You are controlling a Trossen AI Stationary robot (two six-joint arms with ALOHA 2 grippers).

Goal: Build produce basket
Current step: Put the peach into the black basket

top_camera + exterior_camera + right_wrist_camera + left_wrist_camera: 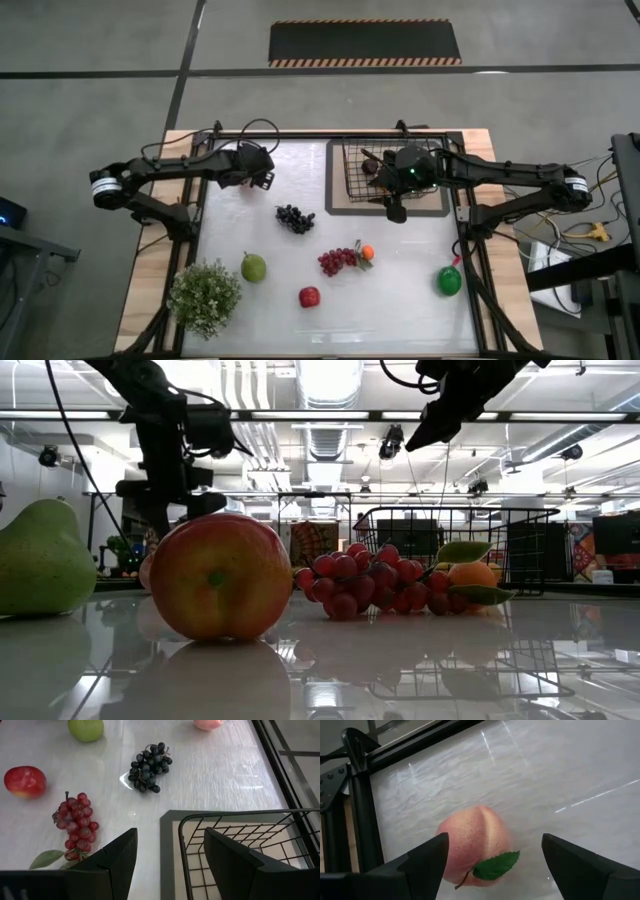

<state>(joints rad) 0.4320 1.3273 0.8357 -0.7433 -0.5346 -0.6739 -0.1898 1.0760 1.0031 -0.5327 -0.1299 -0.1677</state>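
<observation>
Black wire makes the basket [388, 176] we see from above, a see-through grid box on a mat at the back right of the table, with the right gripper [397, 207] over its near edge. Bumpy dark grapes [295, 218] lie mid-table.

Down low, we see a smooth round red apple [221, 574] up front.

By the left wrist, we see the left gripper [495, 857] wide open around a fuzzy pink peach [472, 845], not squeezing it.

By the right wrist, we see the right gripper [170, 852] part open, holding nothing.

Pink peach [472, 847], green leaf [495, 865], black mesh basket [355, 170].
</observation>
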